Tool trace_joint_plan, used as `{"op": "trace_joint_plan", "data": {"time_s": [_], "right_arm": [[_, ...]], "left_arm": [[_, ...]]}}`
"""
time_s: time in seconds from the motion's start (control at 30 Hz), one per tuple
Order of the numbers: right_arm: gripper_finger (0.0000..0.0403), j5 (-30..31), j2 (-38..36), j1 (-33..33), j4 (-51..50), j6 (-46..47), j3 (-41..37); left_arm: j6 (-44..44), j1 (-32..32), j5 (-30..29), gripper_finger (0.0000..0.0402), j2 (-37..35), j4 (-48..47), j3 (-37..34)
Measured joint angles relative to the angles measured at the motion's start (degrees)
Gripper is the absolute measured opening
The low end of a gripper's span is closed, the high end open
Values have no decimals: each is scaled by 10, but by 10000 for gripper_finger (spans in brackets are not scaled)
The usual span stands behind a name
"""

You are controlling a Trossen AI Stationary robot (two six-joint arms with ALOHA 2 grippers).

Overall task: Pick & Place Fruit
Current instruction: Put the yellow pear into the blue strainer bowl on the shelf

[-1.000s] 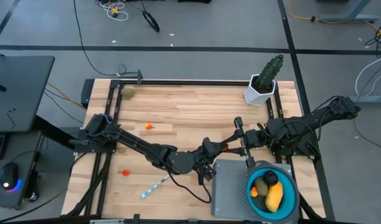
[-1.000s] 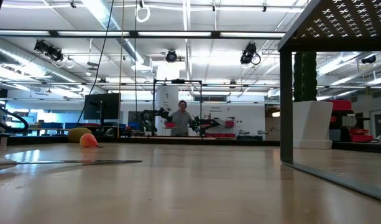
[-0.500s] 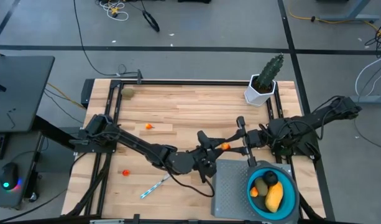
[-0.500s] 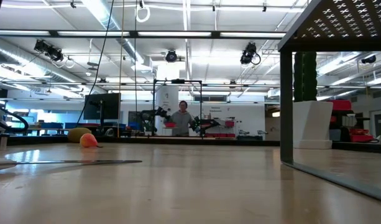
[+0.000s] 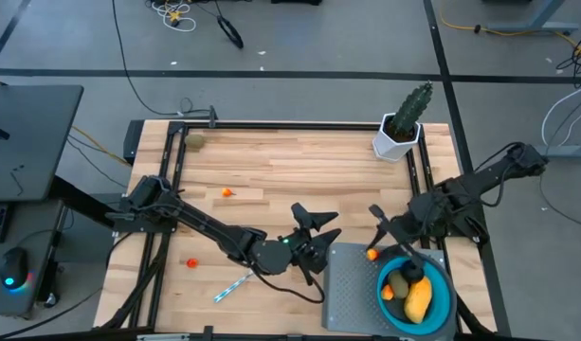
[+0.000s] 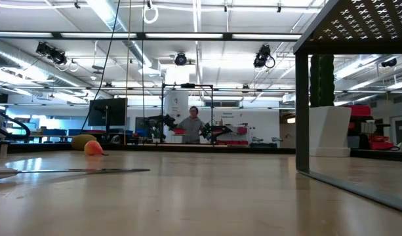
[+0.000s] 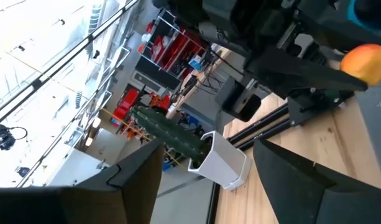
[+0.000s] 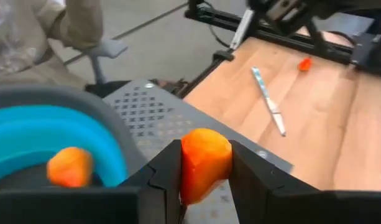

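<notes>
Wood tabletop point(image 5: 299, 166), right jaws point(image 8: 206, 171) gripping orange fruit point(image 8: 204, 163) — lab room behind, seemingly.

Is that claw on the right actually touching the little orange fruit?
Touching. In the right wrist view, the right gripper has both fingers pressed against the sides of the orange fruit piece, with no gap, beside the blue bowl.

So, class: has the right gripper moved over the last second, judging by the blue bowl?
Yes. In the high view the right gripper, shut on an orange fruit piece, has swung toward the blue bowl and now hangs by its rim.
</notes>
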Motion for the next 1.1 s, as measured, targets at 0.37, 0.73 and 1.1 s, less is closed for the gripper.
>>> {"op": "trace_joint_plan", "data": {"time_s": [0.37,0.73,1.1], "right_arm": [[113,5,-1,84,-25,0,49],[120,6,7,134,-88,16,47],[249,73,16,142,-80,17,42]], "left_arm": [[-17,5,-6,250,-1,0,0],[-31,5,-79,249,-1,-4,0],[-138,37,-4,249,-1,-131,0]]}}
